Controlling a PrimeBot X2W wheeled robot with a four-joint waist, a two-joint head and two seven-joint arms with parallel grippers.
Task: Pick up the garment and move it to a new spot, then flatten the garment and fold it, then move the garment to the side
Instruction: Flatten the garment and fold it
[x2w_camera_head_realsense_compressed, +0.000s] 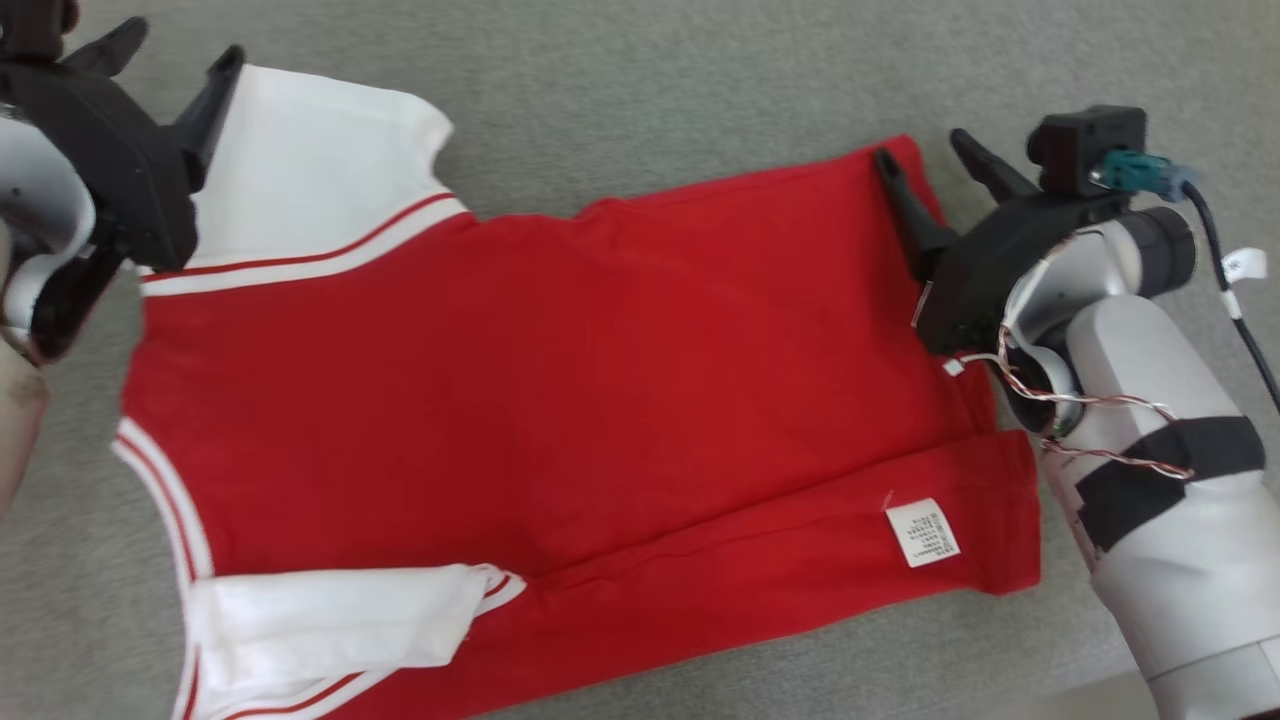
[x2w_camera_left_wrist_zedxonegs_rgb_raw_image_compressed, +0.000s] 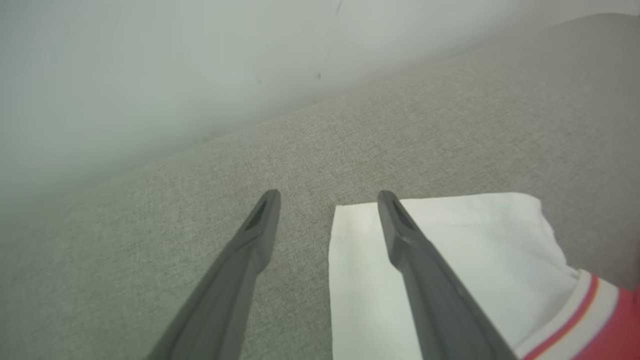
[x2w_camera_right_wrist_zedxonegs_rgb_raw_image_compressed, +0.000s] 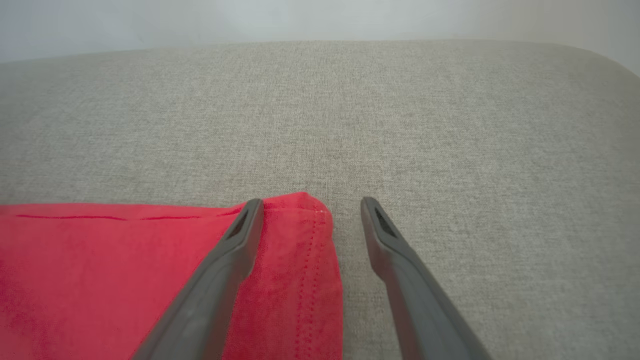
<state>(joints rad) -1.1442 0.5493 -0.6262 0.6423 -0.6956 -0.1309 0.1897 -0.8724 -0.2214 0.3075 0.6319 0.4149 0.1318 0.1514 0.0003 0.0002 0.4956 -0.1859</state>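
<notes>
The red knit garment with white sleeves and red-striped white trim (x2w_camera_head_realsense_compressed: 560, 380) lies spread nearly flat across the middle of the head view, running from the left edge to the right of centre. Its white short sleeve (x2w_camera_head_realsense_compressed: 320, 170) sits flat at the upper left, and the other white sleeve (x2w_camera_head_realsense_compressed: 330, 620) is folded in over the body at the lower left. Along the lower edge a long red strip is turned over onto the body, and a small white printed care label (x2w_camera_head_realsense_compressed: 922, 533) shows on it at the lower right. The garment rests on a grey woven-fabric surface (x2w_camera_head_realsense_compressed: 650, 90) that surrounds it on all sides. The left end effector (x2w_camera_head_realsense_compressed: 188, 38) is at the upper left with its two dark fingers spread wide and holding nothing. In the left wrist view (x2w_camera_left_wrist_zedxonegs_rgb_raw_image_compressed: 328, 195) one finger lies over the white sleeve (x2w_camera_left_wrist_zedxonegs_rgb_raw_image_compressed: 475, 250) and the other over bare grey fabric, with the sleeve's edge between them. The right end effector (x2w_camera_head_realsense_compressed: 920, 147) is at the upper right, also wide and empty. In the right wrist view (x2w_camera_right_wrist_zedxonegs_rgb_raw_image_compressed: 311, 201) it straddles the stitched red hem corner (x2w_camera_right_wrist_zedxonegs_rgb_raw_image_compressed: 300, 240), one finger above the cloth and one above the grey surface (x2w_camera_right_wrist_zedxonegs_rgb_raw_image_compressed: 450, 125). Whether either fingertip touches the cloth cannot be told. A pale wall (x2w_camera_left_wrist_zedxonegs_rgb_raw_image_compressed: 125, 75) rises behind the surface.
</notes>
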